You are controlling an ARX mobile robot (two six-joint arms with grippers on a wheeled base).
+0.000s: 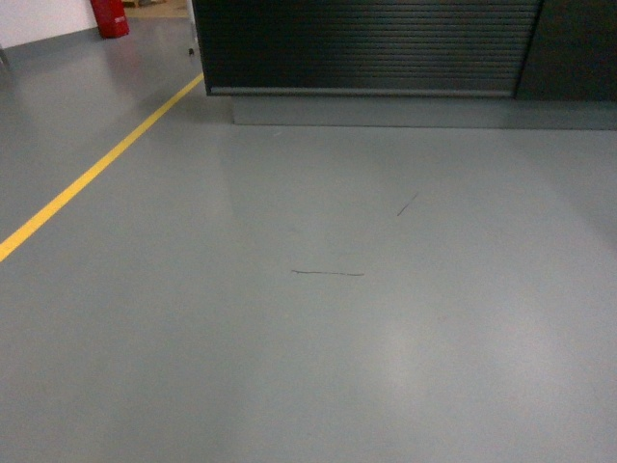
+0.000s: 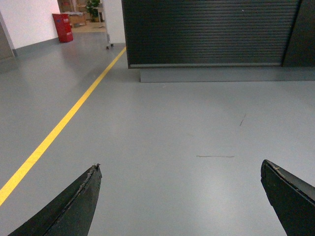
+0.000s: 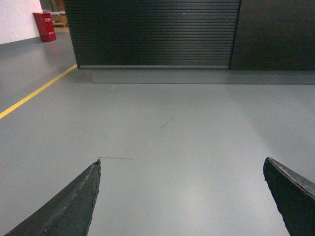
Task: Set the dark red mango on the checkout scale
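**Both arms level, jaws wide, facing the checkout front**

Ahead of both grippers I see the grey floor (image 1: 308,318) stretching away to the checkout (image 1: 371,43), whose dark ribbed front panel and grey base plinth (image 1: 415,111) fill the top of my head view. Only its front shows; I cannot see its countertop, the scale or the dark red mango in any of my views.

My left gripper (image 2: 179,196) points forward and slightly down over bare floor, fingers (image 2: 74,206) spread far apart with nothing between them. The checkout stands well ahead of it and a little to its right. My right gripper (image 3: 182,196) sits in the same pose, fingers (image 3: 71,206) splayed wide and holding nothing, with the ribbed panel straight ahead and a smooth dark panel (image 3: 273,34) ahead to its right.

A yellow floor line (image 2: 64,123) runs diagonally off to the left of the left gripper. Two thin dark scuff marks (image 1: 328,273) lie on the floor just ahead of both grippers. A red bin (image 2: 62,27) stands far ahead to the left, by a white wall (image 2: 29,19).
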